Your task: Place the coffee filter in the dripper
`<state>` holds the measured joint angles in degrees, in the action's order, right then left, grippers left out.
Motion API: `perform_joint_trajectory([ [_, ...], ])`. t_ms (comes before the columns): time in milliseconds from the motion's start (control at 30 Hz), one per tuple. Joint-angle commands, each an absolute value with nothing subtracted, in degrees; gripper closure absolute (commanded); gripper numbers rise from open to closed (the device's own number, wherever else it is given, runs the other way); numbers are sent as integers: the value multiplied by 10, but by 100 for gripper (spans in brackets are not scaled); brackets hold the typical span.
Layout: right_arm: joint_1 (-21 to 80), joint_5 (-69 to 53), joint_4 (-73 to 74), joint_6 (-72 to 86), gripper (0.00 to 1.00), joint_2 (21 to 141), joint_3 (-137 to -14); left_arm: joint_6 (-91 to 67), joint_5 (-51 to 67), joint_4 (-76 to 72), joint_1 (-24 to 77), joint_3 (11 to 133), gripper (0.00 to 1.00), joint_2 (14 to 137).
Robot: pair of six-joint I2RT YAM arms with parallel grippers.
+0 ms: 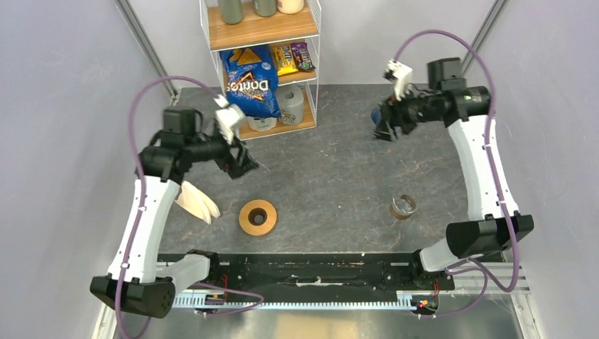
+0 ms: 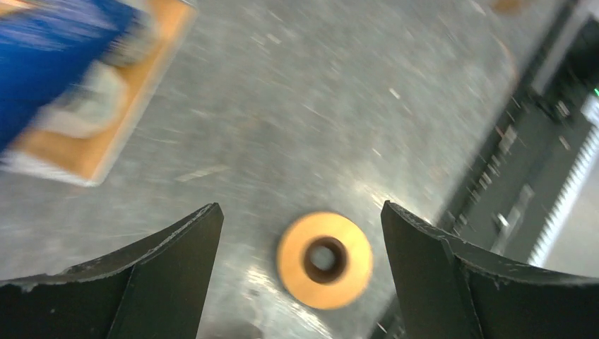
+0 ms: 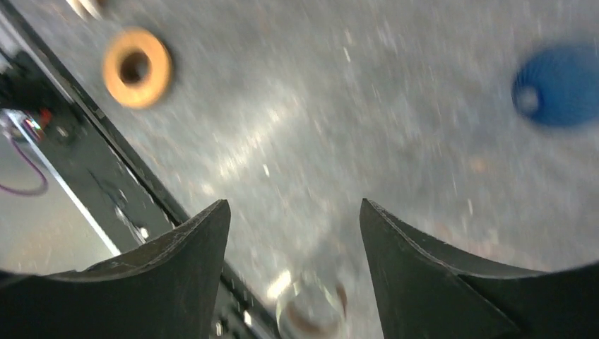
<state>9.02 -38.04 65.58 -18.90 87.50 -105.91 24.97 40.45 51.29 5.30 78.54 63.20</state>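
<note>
The dark blue ribbed dripper [image 3: 558, 85] stands on the far right of the table. In the top view it [image 1: 377, 114] peeks out beside my right gripper [image 1: 386, 130]. That gripper [image 3: 294, 203] hovers above the table with its jaws open and empty. My left gripper [image 1: 244, 162] hangs open and empty above the table's left half. In the left wrist view [image 2: 299, 206] the wooden ring shows between its fingers, far below. I cannot pick out a single white coffee filter. Only a cream fanned bundle of filters [image 1: 198, 201] lies by the left arm.
A flat wooden ring [image 1: 257, 217] lies near the front centre and also shows in both wrist views [image 2: 324, 259] [image 3: 136, 67]. A clear glass cup [image 1: 403, 206] [image 3: 311, 311] stands front right. A wire shelf with a Doritos bag [image 1: 251, 81] is at the back.
</note>
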Motion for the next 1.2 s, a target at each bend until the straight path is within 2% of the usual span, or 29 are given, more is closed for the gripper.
perform_joint_trajectory([
  [0, -4, -318, 931, -391, 23, 819, -1051, 302, 404, 575, 138, 730, 9, 622],
  [133, -74, -221, 998, -459, 20, 778, -997, 272, 410, 529, 177, 715, 9, 641],
  [267, -79, -141, 997, -503, 16, 728, -900, 242, 410, 486, 185, 718, 9, 668],
  [433, -79, -114, 997, -555, 16, 686, -790, 228, 411, 456, 189, 722, 10, 682],
  [533, -78, -117, 996, -608, 16, 651, -729, 227, 406, 448, 191, 717, 10, 678],
  [667, -78, -138, 981, -600, 14, 666, -677, 220, 397, 439, 192, 712, 10, 669],
  [1167, -40, -205, 830, -576, 16, 707, -602, 123, 356, 409, 175, 723, 9, 684],
])
